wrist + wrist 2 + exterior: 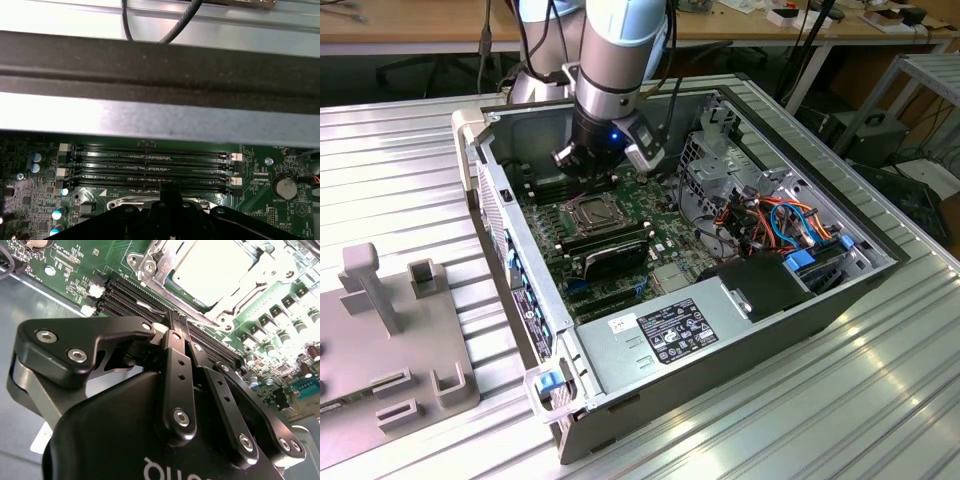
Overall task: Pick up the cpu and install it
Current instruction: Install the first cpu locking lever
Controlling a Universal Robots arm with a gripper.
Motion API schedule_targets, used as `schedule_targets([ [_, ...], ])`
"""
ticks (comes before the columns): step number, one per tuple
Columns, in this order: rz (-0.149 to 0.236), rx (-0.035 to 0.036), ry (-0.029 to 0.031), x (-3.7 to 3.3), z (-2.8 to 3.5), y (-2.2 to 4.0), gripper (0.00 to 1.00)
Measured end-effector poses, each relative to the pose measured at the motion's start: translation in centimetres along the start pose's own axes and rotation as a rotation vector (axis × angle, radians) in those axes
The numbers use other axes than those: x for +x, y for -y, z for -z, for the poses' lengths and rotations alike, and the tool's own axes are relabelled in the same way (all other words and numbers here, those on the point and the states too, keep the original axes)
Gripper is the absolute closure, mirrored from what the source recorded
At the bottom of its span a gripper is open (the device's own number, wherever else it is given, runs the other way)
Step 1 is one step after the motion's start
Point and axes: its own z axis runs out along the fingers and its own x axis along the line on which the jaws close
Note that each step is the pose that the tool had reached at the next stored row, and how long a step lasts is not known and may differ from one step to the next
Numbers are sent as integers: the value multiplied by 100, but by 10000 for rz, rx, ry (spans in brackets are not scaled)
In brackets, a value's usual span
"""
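While the arm reaches down into the open computer case (740,300) from above, the gripper (177,325) hangs over the green motherboard (660,225), its fingers (175,347) drawn together tip to tip with nothing visible between them. The cpu (212,267), a flat square with a pale metal top, lies seated in its socket frame (150,262) on the motherboard, just beyond the fingertips and apart from them. In the second wrist view, the row of black memory slots (130,295) runs beneath the fingers. In the first wrist view the same slots (150,167) lie just past the fingers (170,192), toward the case wall. In the exterior view the cpu (588,210) sits below the gripper (605,165), with a long black card (610,255) beside it toward the power supply (670,335). The case rests on the ribbed metal surface (880,380).
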Motion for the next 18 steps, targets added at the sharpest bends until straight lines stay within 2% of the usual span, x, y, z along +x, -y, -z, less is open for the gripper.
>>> schedule_targets([
  [7,0,17,-1,-35,-64,12,89],
  [12,3,58,-4,-60,-114,22,89],
  [18,3,85,-7,-72,-133,27,89],
])
